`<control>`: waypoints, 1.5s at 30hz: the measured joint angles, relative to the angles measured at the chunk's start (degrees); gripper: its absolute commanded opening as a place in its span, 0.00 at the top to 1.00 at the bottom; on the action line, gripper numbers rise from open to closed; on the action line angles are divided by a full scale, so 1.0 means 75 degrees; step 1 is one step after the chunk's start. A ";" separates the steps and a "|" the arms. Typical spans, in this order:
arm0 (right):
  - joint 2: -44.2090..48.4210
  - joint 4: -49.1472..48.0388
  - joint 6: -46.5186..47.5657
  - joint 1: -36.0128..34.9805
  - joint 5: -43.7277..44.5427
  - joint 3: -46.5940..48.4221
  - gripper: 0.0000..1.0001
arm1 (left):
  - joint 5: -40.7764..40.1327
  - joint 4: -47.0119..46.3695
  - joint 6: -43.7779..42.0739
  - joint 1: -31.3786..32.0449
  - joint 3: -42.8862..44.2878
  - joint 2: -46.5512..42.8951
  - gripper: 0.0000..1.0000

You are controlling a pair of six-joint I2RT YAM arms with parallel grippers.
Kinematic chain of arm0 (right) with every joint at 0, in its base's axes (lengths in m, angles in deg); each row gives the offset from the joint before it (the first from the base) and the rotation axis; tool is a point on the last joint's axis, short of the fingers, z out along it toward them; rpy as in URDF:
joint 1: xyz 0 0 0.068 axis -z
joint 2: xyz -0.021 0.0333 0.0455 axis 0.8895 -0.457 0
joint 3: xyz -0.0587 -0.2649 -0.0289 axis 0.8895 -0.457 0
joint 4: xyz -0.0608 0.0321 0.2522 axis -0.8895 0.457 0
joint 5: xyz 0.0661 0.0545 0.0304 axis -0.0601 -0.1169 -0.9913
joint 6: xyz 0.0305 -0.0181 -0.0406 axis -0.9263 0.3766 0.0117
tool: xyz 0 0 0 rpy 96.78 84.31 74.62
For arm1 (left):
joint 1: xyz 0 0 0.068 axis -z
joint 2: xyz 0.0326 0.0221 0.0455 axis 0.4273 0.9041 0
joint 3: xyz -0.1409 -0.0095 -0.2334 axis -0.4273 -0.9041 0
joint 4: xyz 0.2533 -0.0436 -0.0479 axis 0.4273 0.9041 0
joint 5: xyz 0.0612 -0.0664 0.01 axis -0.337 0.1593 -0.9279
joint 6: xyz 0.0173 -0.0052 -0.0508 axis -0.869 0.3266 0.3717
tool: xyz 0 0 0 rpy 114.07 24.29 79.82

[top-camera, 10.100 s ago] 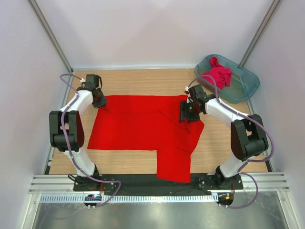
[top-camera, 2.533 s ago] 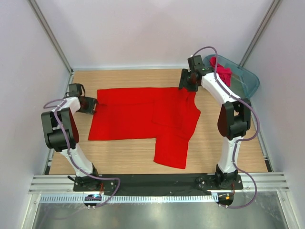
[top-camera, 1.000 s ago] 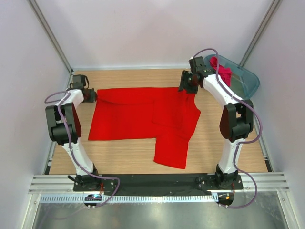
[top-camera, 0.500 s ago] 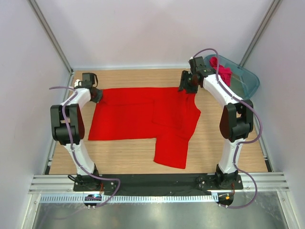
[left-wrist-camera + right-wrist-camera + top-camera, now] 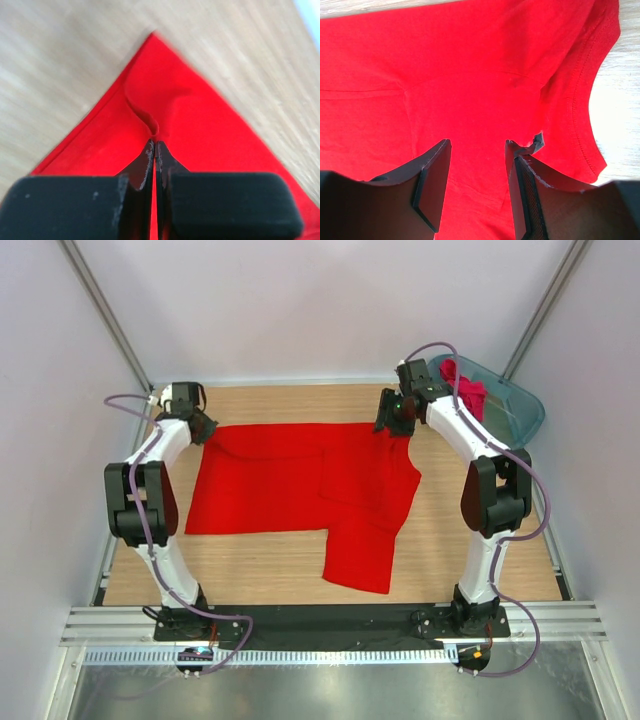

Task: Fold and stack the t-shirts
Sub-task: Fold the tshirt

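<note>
The bright red short-sleeved cloth t-shirt [image 5: 290,490] is seen spread flat across the middle of the pale wooden worktop [image 5: 450,540]. Its long upper hem is laid parallel to the far edge, and one flap is stretched down toward the near edge, right of centre. Up near the far-left corner, the shirt's pointed corner is gripped by the left gripper [image 5: 154,146]. The black fingers [image 5: 145,165] are pressed tight together, a thin ridge of red fabric is pinched between them, and a small wrinkle is raised just ahead of the tips. Over on the far edge, right of centre, the right gripper [image 5: 477,150] is held above the shirt beside the curved, stitched neckline. Its jaws are spread apart and nothing is caught between them; whether the tips are resting on the cloth cannot be told. In the far-right corner, the translucent teal plastic tub [image 5: 515,418] is set close beside the red shirt, and the crumpled crimson-pink cloth t-shirt [image 5: 462,392] is heaped inside it.
</note>
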 measured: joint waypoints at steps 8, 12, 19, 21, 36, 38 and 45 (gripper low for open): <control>0.0000 -0.0044 0.0000 0.0000 -0.0003 -0.0157 0.46 | 0.0128 0.0006 -0.0886 0.0154 0.0901 0.0353 1.00; 0.0000 -0.0058 0.0000 0.0000 -0.0006 -0.0189 0.46 | 0.0119 0.0047 -0.1151 0.0154 0.0743 0.0344 1.00; 0.0000 -0.0064 0.0000 0.0000 -0.0009 -0.0198 0.46 | 0.0032 0.0294 -0.1139 0.0096 -0.0449 0.0233 1.00; 0.0000 -0.0067 0.0000 0.0000 -0.0009 -0.0201 0.46 | -0.0003 0.0405 -0.1105 0.0015 -0.0577 0.0233 1.00; 0.0000 -0.0117 0.0006 0.0009 -0.0006 -0.0251 0.46 | -0.0248 0.0522 -0.1145 -0.0344 -0.0286 0.0460 0.97; 0.0000 -0.0117 0.0006 0.0009 -0.0006 -0.0251 0.46 | -0.0219 0.0565 -0.1139 -0.0344 -0.0286 0.0478 0.91; 0.0000 -0.0117 0.0009 0.0061 -0.0003 -0.0251 0.46 | -0.0309 0.0860 -0.0985 -0.0382 -0.0428 0.0344 0.67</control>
